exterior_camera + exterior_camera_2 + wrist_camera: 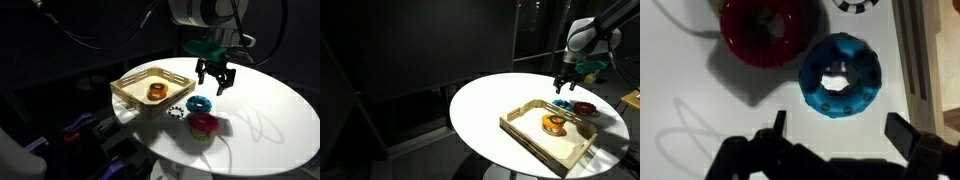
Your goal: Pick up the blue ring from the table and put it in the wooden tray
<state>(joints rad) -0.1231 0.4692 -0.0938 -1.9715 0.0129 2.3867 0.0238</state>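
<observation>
The blue ring (840,77) lies flat on the white table (270,110), beside the wooden tray (135,95). It shows in both exterior views (198,104) (563,104). My gripper (840,130) is open and empty, hovering above the ring with the fingers apart; it shows in both exterior views (217,85) (563,84). In the wrist view the ring sits just beyond the fingertips, between them. The tray (535,140) holds an orange ring (157,90).
A red ring (762,30) lies next to the blue ring, also seen from outside (204,123) (584,108). A small black-and-white striped piece (176,111) lies by the tray's corner. The tray's side (915,60) runs close along the blue ring.
</observation>
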